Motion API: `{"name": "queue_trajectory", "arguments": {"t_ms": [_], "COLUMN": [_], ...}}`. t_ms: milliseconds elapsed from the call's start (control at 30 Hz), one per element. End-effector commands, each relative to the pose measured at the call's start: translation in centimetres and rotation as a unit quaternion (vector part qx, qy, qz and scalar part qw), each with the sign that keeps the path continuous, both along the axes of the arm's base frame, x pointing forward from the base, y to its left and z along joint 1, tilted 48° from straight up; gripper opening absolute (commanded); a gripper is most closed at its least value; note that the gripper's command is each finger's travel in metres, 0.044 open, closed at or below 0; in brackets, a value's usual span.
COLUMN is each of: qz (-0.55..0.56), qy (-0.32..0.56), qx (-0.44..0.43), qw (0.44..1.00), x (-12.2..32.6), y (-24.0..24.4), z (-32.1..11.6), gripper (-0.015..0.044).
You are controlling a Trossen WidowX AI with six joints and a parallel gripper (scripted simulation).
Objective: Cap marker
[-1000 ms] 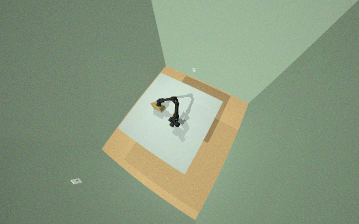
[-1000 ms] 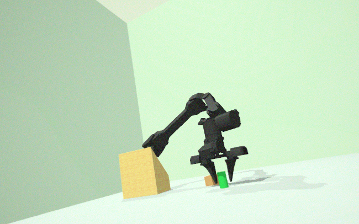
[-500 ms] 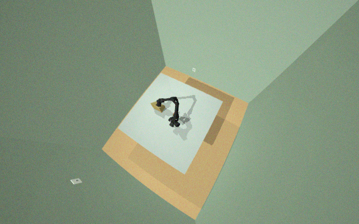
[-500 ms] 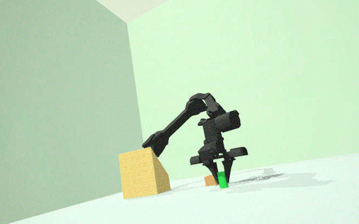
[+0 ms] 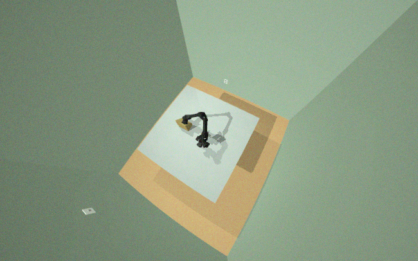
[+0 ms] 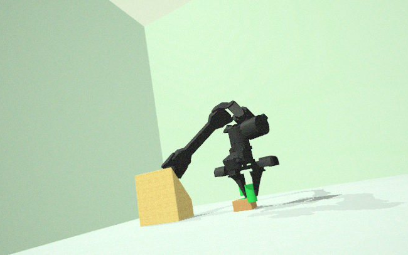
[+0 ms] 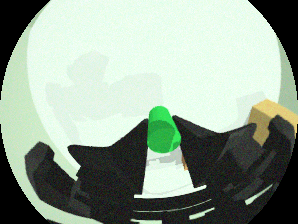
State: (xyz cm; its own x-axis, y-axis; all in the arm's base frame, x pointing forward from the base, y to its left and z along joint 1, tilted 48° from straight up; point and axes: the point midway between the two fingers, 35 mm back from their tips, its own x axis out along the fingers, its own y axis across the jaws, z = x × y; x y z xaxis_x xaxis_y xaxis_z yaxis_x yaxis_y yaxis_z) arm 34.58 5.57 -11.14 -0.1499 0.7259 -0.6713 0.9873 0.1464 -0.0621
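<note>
The green cap [image 6: 250,191] [image 7: 163,134] is upright, slightly tilted, between the fingers of my gripper [image 6: 251,195] [image 7: 160,120], which is shut on it. In the exterior view the cap's lower end is in front of the orange-brown holder block [image 6: 240,205], and the cap appears a little above the table. The green marker [image 6: 241,191] stands in the block, mostly hidden behind one finger and the cap. Only a sliver of the block [image 7: 185,163] shows in the wrist view, beside the right finger. The top view shows the gripper from above, with cap, marker and block hidden.
The arm's base stands on a yellow wooden block [image 5: 184,125] [image 6: 156,199] [image 7: 271,111], left of the holder in the exterior view. A pale mat [image 5: 172,152] lies on the wooden table [image 5: 184,200]. Shadows of the arm fall across the mat.
</note>
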Motion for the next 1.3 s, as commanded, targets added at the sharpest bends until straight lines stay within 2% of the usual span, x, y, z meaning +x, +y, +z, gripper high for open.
{"name": "queue_trajectory", "arguments": {"t_ms": [0, 233, 1267], "qz": [0.002, 0.001, 0.001], "qy": [-0.001, -0.001, 0.001], "qx": [-0.002, -0.001, -0.001], "qw": [1.0, 1.0, 1.0], "x": [0.2, 0.3, -3.4], "y": [-1.2, -2.0, 0.2], "z": [1.1, 2.1, 10.2], "gripper": [0.0, 0.0, 0.0]}}
